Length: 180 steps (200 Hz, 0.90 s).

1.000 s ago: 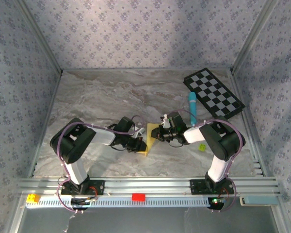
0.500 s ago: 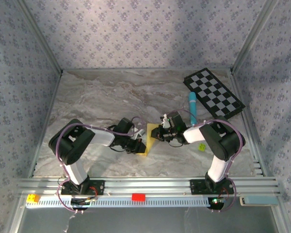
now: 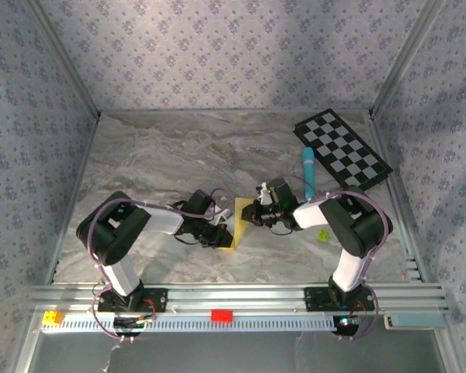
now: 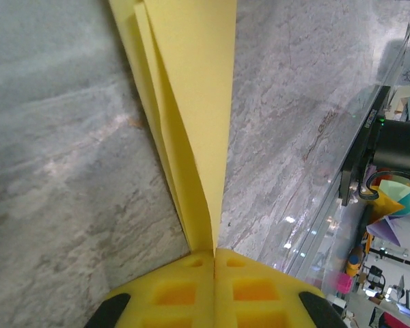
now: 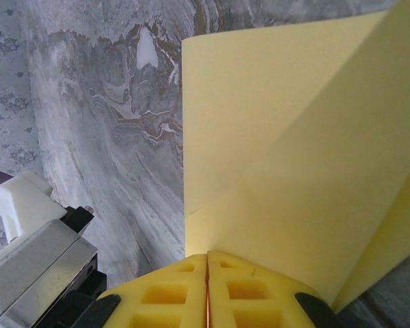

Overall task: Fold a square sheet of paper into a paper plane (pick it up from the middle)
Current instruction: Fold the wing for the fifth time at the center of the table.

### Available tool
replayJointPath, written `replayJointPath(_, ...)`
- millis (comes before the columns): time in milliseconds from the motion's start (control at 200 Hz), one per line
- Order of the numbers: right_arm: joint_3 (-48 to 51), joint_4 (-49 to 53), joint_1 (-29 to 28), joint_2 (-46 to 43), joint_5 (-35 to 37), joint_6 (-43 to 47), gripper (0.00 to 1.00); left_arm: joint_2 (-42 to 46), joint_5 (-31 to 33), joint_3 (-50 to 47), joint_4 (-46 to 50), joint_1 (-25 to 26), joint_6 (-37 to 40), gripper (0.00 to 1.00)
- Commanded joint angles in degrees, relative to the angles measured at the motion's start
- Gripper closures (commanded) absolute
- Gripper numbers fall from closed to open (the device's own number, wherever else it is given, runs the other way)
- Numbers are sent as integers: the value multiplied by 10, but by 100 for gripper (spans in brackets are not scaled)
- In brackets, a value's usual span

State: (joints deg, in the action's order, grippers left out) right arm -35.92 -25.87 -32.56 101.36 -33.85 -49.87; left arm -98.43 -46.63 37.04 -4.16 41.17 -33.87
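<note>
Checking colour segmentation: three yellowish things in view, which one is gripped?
The folded paper, pinched in both arms' shut jaws mid-table. The ball lies loose to its right; the block sits on the front rail.

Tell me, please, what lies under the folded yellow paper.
The marbled table shows beneath the yellow paper on both sides. The patch directly under its folds is covered, so I cannot tell whether anything lies there.

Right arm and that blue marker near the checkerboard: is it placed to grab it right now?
Probably not yet. The blue marker lies behind the right gripper, beside its wrist, with the fingers pointing away from it, and that gripper is shut on the yellow paper, which the left gripper also pinches.
</note>
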Motion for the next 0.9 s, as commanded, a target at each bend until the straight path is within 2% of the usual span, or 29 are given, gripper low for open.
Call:
replayJointPath(0, 8, 68, -3, 30, 60, 16, 90, 10, -3, -17, 74, 12, 16, 93)
replayJointPath(110, 8, 68, -3, 30, 60, 16, 90, 26, 15, -16, 83, 14, 16, 99)
replayJointPath(215, 7, 66, -3, 29, 60, 15, 90, 58, 29, -15, 85, 16, 14, 86)
replayJointPath(365, 5, 67, -4, 28, 59, 13, 90, 128, 81, -13, 87, 15, -2, 84)
replayJointPath(515, 5, 66, -5, 27, 59, 11, 90, 161, 101, 10, 70, 13, -23, 84)
replayJointPath(690, 3, 65, -6, 26, 59, 9, 90, 113, 104, 59, 22, 14, -55, 94)
replayJointPath(895, 5, 64, -5, 26, 60, 7, 90, 47, 102, 100, 4, 31, -68, 96)
